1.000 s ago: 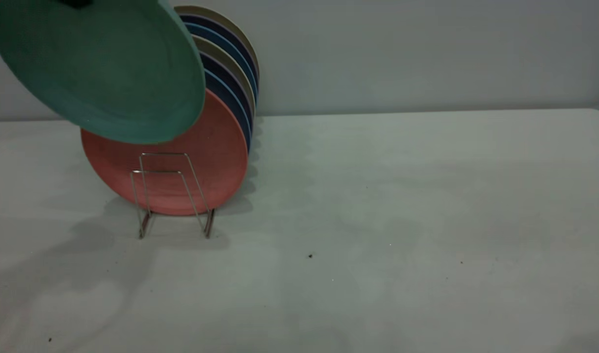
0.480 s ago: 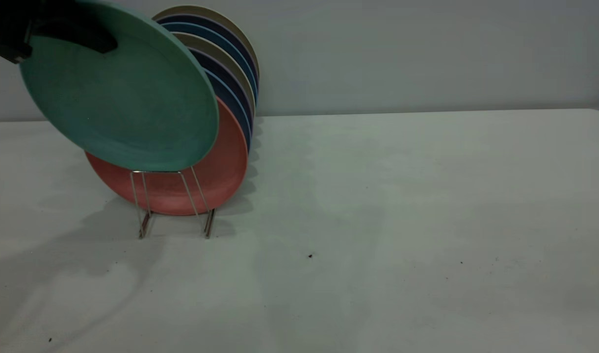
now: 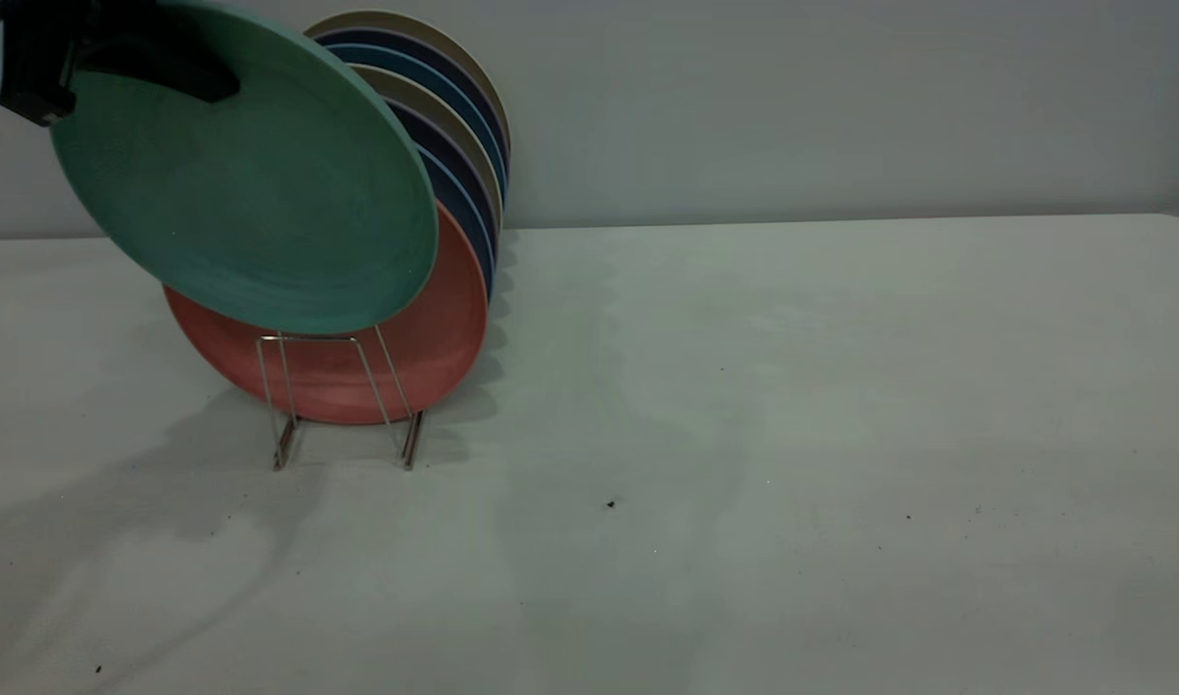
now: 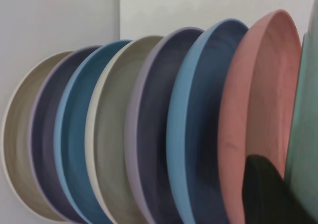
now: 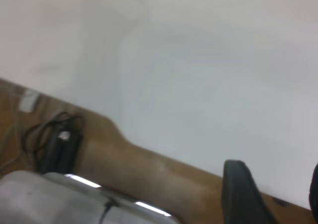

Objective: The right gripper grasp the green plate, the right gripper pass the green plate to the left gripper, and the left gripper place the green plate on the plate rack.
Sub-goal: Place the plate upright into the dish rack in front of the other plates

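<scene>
My left gripper (image 3: 198, 85) is at the top left of the exterior view, shut on the upper rim of the green plate (image 3: 251, 183). The plate hangs tilted in front of the salmon-pink plate (image 3: 357, 376), and its lower edge sits just at the top of the front loops of the silver wire plate rack (image 3: 343, 386). In the left wrist view one black finger (image 4: 263, 194) lies against the green plate (image 4: 304, 149), beside the pink plate (image 4: 258, 100). My right gripper (image 5: 278, 199) is open and empty, outside the exterior view, over a table edge.
Several plates, dark blue (image 3: 454, 183) and beige (image 3: 425, 97), stand in the rack behind the pink one. The white table (image 3: 792, 434) stretches to the right and front. A grey wall stands behind. The right wrist view shows a wooden floor with black cables (image 5: 54, 139).
The green plate has come down and to the right, from high at the left to the rack's front loops. My left gripper has come further into view at the top left.
</scene>
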Motion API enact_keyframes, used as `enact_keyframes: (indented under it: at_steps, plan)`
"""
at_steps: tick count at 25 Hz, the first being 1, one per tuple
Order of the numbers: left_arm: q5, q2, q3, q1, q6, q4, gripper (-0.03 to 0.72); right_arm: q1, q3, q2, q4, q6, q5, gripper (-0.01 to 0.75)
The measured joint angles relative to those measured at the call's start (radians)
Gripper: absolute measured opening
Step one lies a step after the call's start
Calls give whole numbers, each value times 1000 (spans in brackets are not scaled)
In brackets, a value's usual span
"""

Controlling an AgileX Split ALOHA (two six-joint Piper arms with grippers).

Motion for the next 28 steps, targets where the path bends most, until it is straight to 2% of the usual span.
enact_keyframes:
  at_steps: [22,25,28]
  plan:
    - [-30,143,3,0,-1,-27,137,0,1,-70,-77,29,1,352]
    - [-27,143,3,0,-1,-47,186,0,1,-70,-77,30,1,352]
    - [-23,143,5,0,-13,-53,270,0,1,-70,-77,32,1,351]
